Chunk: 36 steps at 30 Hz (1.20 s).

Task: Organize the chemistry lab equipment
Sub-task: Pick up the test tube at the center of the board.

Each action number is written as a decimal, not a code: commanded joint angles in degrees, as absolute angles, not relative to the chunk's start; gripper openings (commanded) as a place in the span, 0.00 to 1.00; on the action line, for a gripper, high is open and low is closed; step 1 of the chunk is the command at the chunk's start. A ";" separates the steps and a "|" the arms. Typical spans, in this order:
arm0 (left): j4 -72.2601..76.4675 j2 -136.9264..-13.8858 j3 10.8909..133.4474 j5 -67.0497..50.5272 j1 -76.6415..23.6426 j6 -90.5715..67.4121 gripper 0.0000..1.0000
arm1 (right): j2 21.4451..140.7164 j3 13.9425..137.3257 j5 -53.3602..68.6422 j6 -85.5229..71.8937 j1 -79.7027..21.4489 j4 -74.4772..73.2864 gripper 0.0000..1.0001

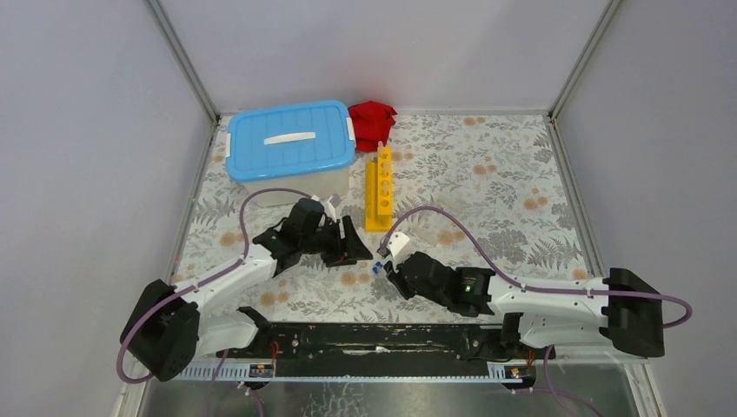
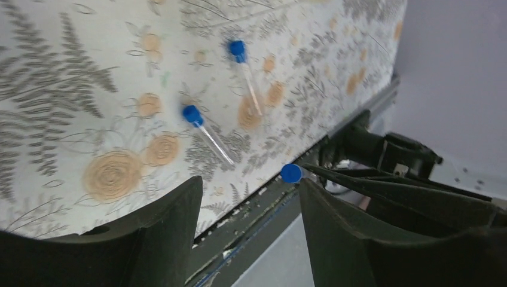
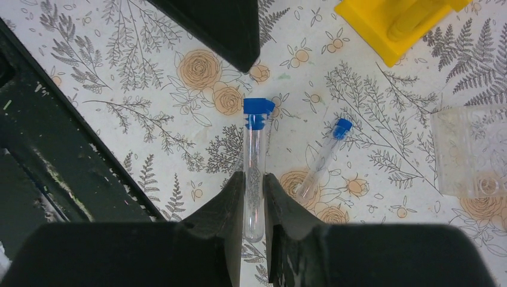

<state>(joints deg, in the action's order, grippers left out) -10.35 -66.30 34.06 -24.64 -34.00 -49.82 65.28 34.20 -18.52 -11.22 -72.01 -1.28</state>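
Note:
My right gripper [image 3: 254,176] [image 1: 383,266] is shut on a clear blue-capped tube [image 3: 255,161], held well above the floral mat with its cap pointing away from the wrist. In the left wrist view that cap [image 2: 291,173] shows end-on. A second tube [image 3: 323,158] lies on the mat just right of it. Two tubes [image 2: 206,131] [image 2: 248,78] lie on the mat ahead of my left gripper [image 2: 250,182] [image 1: 355,244], which is open and empty and faces the right gripper. The clear tube holder [image 3: 472,149] [image 1: 401,245] sits at the right. Beyond stands the yellow holed rack [image 1: 379,187] [image 3: 400,18].
The white tub with a blue lid [image 1: 291,143] stands at the back left, a red cloth [image 1: 372,122] beside it. The black base rail [image 1: 374,339] runs along the near edge. Grey walls close in the mat on three sides.

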 commanded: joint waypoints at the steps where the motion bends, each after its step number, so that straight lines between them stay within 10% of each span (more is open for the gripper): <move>1: -1.21 -68.00 34.17 -36.68 -33.05 -49.21 0.68 | 63.05 34.84 -16.49 -9.14 -72.34 -0.44 0.00; 36: 10.66 -74.71 30.43 -51.53 -31.27 -51.87 0.53 | 64.67 37.83 -11.96 -6.65 -72.29 3.05 0.00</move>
